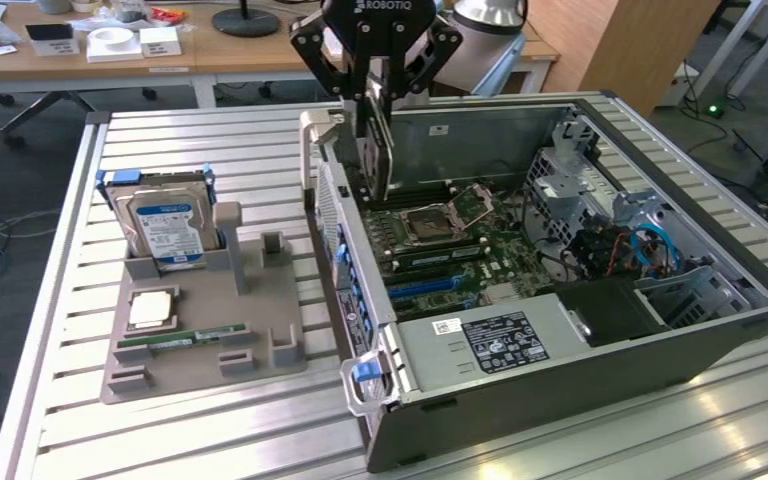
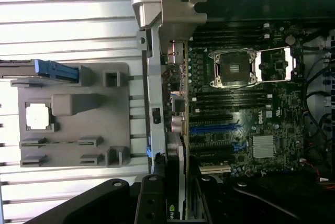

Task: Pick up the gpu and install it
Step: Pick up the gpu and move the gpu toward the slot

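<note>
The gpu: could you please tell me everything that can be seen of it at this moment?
The gpu is a thin, flat, dark card, seen almost edge-on. It hangs upright, long side vertical, clamped near its top between the fingers of the gripper. Its lower end reaches down at the open computer case, close to the wall on the exterior view's left, above the motherboard. In the wrist view a pale strip runs along its edge. Whether it touches the board cannot be told.

The gpu is a thin, flat, dark-faced card. It hangs upright, edge-down, clamped in the gripper, just inside the open case wall on the exterior view's left.
</note>
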Robot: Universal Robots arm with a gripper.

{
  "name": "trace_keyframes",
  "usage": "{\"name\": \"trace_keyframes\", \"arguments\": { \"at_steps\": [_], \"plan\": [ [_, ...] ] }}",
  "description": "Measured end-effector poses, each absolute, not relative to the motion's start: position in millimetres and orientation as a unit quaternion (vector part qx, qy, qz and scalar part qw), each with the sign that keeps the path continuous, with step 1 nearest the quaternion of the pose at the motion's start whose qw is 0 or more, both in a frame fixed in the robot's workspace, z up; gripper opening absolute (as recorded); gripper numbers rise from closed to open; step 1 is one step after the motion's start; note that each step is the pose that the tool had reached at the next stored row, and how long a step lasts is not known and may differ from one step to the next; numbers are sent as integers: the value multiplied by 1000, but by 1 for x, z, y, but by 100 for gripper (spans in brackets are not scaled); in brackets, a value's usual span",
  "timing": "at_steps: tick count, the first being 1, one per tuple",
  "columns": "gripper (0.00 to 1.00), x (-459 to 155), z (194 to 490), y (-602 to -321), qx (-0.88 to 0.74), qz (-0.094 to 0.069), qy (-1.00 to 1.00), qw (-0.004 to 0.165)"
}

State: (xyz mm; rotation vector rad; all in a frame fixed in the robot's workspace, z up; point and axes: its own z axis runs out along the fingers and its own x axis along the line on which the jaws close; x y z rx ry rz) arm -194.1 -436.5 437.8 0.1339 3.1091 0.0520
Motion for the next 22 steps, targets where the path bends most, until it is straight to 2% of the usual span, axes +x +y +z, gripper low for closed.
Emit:
{"name": "trace_keyframes", "arguments": {
  "at_steps": [22],
  "plan": [
    [27, -142, 438, -433, 43, 17, 999, 15]
  ]
}}
